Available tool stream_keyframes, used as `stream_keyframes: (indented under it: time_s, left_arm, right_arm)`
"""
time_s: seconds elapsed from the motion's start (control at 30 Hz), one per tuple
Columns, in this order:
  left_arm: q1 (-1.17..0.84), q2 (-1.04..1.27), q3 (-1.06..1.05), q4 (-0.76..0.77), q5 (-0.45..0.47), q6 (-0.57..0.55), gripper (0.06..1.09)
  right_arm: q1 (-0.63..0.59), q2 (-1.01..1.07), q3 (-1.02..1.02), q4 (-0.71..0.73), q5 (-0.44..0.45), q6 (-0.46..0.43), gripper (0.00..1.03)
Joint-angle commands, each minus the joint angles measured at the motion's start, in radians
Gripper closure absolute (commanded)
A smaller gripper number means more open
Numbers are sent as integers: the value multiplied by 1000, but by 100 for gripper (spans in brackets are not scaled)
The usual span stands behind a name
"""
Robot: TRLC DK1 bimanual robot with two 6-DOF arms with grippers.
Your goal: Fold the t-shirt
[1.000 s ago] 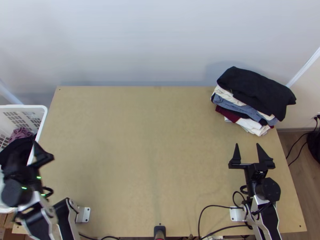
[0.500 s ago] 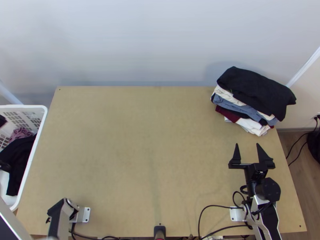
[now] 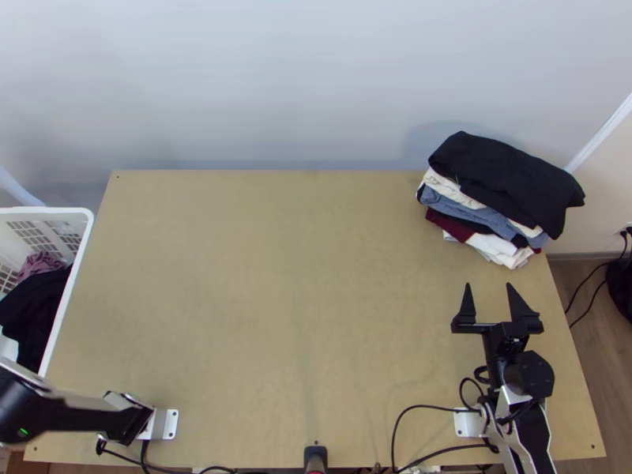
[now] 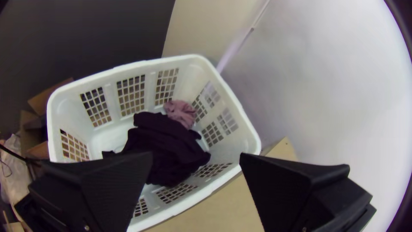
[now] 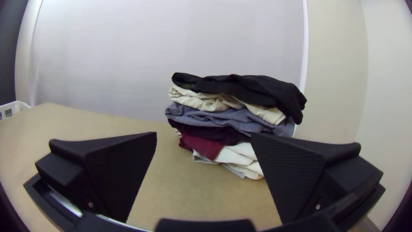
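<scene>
In the top view, the right gripper (image 3: 488, 286) is held over the tabletop (image 3: 276, 300) with its fingers spread and nothing gripped. At the far right corner, a stack of folded clothes (image 3: 474, 213) is topped by a black garment (image 3: 505, 178). At the left edge, dark cloth (image 3: 35, 316) and a smaller mauve cloth (image 3: 41, 265) are held in a white basket (image 3: 55, 212), near which part of the left arm (image 3: 71, 415) is seen.

In the left wrist view, the basket is faced by the left gripper (image 4: 195, 154), its fingers wide apart and nothing pinched. The dark cloth is bunched at the bottom, with the mauve cloth crumpled beside it. Which piece is meant as the t-shirt cannot be told for certain; the dark one seems likelier.

In the right wrist view, the stack is seen beyond the spread fingers, its layers laid flat but uneven.

The stack is judged to be finished work, while folding of this t-shirt appears not yet begun: it is still to be picked out, spread, folded and perhaps added to the stack.
</scene>
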Motion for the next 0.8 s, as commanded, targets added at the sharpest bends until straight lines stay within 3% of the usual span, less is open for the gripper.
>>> stream_keyframes:
  time_s: [0.0,0.27,0.6,0.77]
  left_arm:
    - [43,131,52,-15,29,34,10]
    - [89,450,160,41,38,175,11]
    - [107,820,411,39,40,243,11]
    - [100,915,460,94,89,277,11]
  right_arm:
    - [-3,-4,-10,-7,3,-15,4]
    - [-3,-4,-10,-9,3,-15,4]
    - [-3,-4,-10,-7,3,-15,4]
    - [-3,-4,-10,-9,3,-15,4]
